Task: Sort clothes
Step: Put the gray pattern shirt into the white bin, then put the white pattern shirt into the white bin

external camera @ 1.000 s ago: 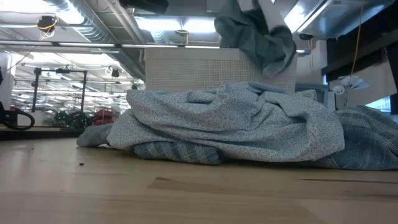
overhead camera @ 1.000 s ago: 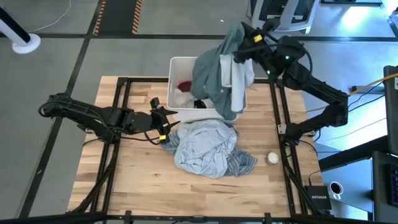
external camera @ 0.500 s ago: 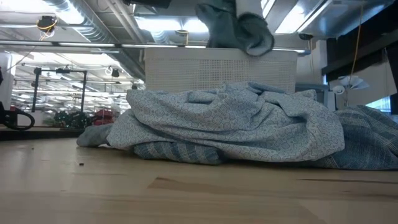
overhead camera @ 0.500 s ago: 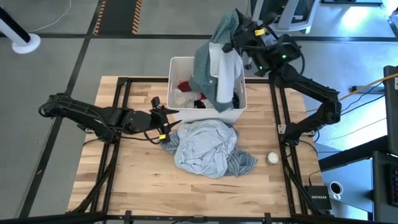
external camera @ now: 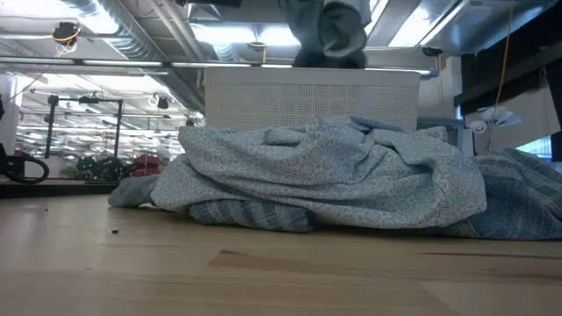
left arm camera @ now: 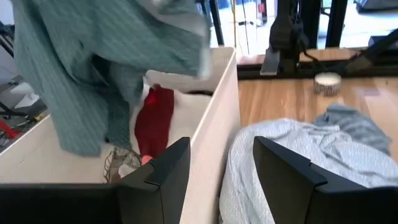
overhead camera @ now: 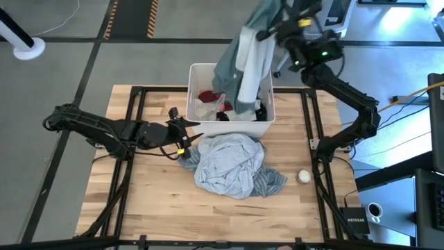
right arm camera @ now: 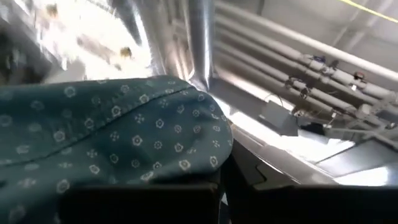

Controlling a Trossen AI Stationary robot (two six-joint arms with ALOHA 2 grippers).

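My right gripper is raised high above the white tub and shut on a teal-grey patterned garment. A white piece hangs alongside it. The garment's lower end hangs over the tub, which holds red, white and black pieces. The lower end also shows in the low view. A large blue-grey shirt pile lies on the table in front of the tub. My left gripper is open and empty at the tub's near wall, beside the pile's left edge. My right gripper holds the teal-grey garment by its upper part, which drapes over the fingers and hides the place of contact. The gripper tips upward. The garment hangs slack below it, clear of the table, in several folds.
A small round, flat-topped white object lies near the table's right edge. The black frame rails run along the table's sides. Bare wood shows at the near left.
My right gripper has risen and carried the teal-grey garment up. The garment's lower end has swung from the tub's near right wall toward the tub's middle and now hangs higher.
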